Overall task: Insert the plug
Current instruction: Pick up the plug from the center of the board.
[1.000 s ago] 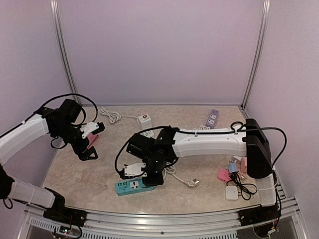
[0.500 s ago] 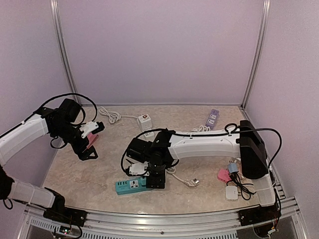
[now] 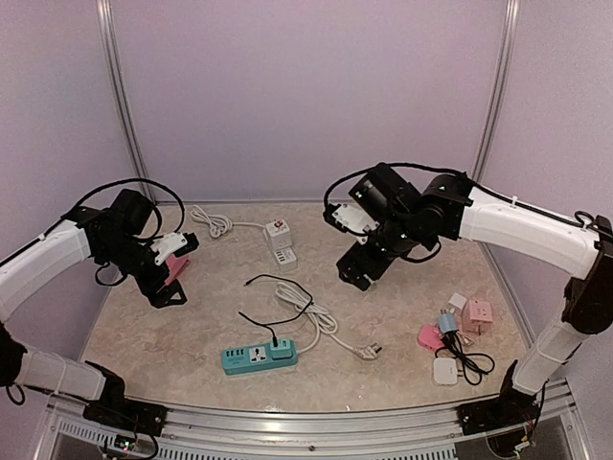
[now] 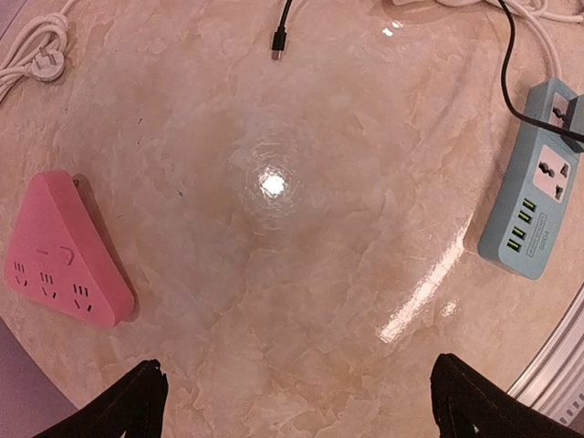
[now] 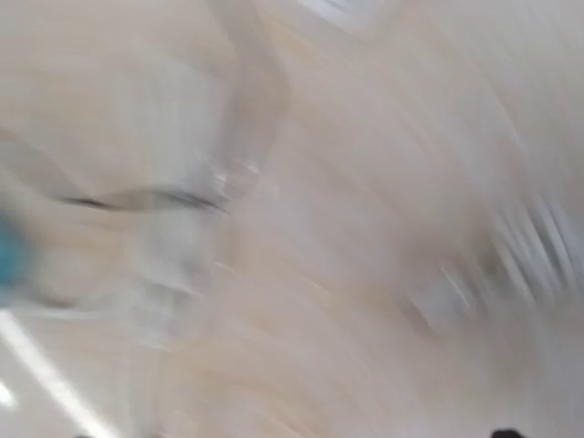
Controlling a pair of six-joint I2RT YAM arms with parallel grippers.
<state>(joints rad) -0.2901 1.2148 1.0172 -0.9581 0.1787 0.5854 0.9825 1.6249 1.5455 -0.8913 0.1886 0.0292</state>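
The teal power strip [image 3: 251, 358] lies near the table's front, and in the left wrist view the teal power strip [image 4: 534, 210] shows at the right edge. A teal plug [image 3: 281, 347] sits in its right-hand socket, its black cable [image 3: 273, 297] trailing back over the table. My right gripper [image 3: 356, 276] hangs high above the table's middle right, well clear of the plug, open and holding nothing; its wrist view is a motion blur. My left gripper [image 3: 170, 289] [image 4: 306, 406] is open over bare table at the left, empty.
A pink triangular power strip [image 3: 177, 264] [image 4: 59, 260] lies by the left gripper. A white power strip [image 3: 280, 243] with its cord sits at the back. A white cable and plug [image 3: 369, 352] lie beside the teal strip. Pink, blue and white adapters [image 3: 450, 331] cluster at the right.
My right gripper has let go of the teal plug in the teal strip, opened, and swung up and away to the right. The left arm has not moved.
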